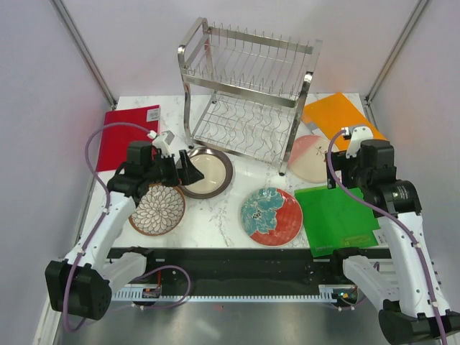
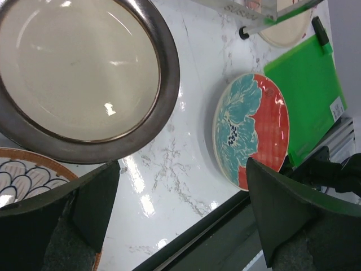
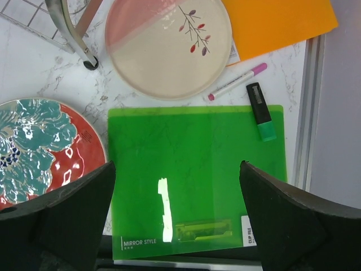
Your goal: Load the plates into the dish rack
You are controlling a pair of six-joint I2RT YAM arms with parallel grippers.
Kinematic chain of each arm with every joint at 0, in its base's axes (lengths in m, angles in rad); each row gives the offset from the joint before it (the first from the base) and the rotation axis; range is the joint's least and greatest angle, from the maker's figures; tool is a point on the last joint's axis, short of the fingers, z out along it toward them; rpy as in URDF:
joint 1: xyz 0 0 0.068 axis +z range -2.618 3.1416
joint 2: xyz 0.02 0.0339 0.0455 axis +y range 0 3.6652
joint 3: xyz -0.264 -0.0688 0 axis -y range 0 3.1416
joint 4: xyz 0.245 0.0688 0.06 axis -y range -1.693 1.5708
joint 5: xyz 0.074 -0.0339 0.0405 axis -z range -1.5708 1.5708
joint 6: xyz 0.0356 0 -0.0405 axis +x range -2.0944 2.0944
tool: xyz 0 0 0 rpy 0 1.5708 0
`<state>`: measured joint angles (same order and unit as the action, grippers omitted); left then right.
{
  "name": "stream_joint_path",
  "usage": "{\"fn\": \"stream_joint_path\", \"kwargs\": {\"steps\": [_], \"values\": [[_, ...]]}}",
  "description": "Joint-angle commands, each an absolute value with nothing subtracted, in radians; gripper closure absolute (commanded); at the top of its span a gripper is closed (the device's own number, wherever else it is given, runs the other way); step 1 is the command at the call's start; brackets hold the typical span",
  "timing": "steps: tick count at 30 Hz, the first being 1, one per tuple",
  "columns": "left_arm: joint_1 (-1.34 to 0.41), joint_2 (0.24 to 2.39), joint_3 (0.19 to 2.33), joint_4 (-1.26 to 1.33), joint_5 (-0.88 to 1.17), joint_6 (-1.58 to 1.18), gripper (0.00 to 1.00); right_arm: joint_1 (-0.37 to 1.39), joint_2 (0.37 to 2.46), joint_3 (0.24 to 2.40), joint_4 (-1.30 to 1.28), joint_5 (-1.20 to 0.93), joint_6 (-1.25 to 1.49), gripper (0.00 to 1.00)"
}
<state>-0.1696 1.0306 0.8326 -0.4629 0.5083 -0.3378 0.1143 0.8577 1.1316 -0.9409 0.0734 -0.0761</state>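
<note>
While the left jaws stand wide apart with nothing between them, they hang over the near left rim of the metal-rimmed cream round plate (image 1: pixel 206 172), which lies flat on the white marbled desk (image 1: pixel 223 205). No fingertip touches that rim. Just near and left of that plate, partly under the left arm (image 1: pixel 115 215), lies the brown round plate with the white petal pattern (image 1: pixel 157 210); the two rims are close together. To the right of both, near the middle of the desk, rests the red round plate with the teal flower (image 1: pixel 271 215).

Over on the right, the right jaws are likewise spread wide and hold nothing, hanging above the translucent green rectangular file board (image 3: pixel 197 164). At that board's far edge lie a slim pink-capped marker (image 3: pixel 237 82) and a black-and-green highlighter (image 3: pixel 260 112). Just beyond them sits the pink-and-cream round plate with the sprig (image 3: pixel 169 48), flat on the desk, beside the near right foot of the rack. Right of that plate is the flat orange rectangular board (image 1: pixel 338 115).

Behind everything, at the far middle of the desk, stands the tall two-tier chrome wire dish rack (image 1: pixel 248 93). All four plates lie outside it. A flat red rectangular board (image 1: pixel 126 133) lies at the far left.
</note>
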Motion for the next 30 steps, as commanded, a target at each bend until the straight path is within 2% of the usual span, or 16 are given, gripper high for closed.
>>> {"fn": "stream_joint_path", "kwargs": {"steps": [1, 6, 10, 17, 22, 26, 30], "values": [[-0.250, 1.066, 0.802, -0.440, 0.466, -0.394, 0.00, 0.112, 0.850, 1.106, -0.916, 0.109, -0.047, 0.02], [-0.334, 1.149, 0.819, -0.416, 0.452, -0.446, 0.04, 0.109, 0.900, 1.048, -0.848, -0.024, -0.110, 0.02], [-0.420, 1.201, 0.798, -0.364, 0.446, -0.472, 0.07, 0.062, 1.002, 1.023, -0.845, -0.324, -0.175, 0.02], [-0.526, 1.287, 0.738, -0.275, 0.402, -0.551, 0.18, 0.003, 1.172, 0.992, -0.836, -0.562, -0.277, 0.02], [-0.586, 1.370, 0.741, -0.204, 0.394, -0.577, 0.21, -0.038, 1.290, 0.993, -0.877, -0.678, -0.363, 0.02], [-0.617, 1.426, 0.739, -0.141, 0.411, -0.609, 0.27, -0.040, 1.419, 0.986, -0.933, -0.696, -0.483, 0.06], [-0.670, 1.489, 0.710, -0.057, 0.411, -0.647, 0.28, -0.086, 1.520, 1.037, -1.040, -0.707, -0.630, 0.08]]}}
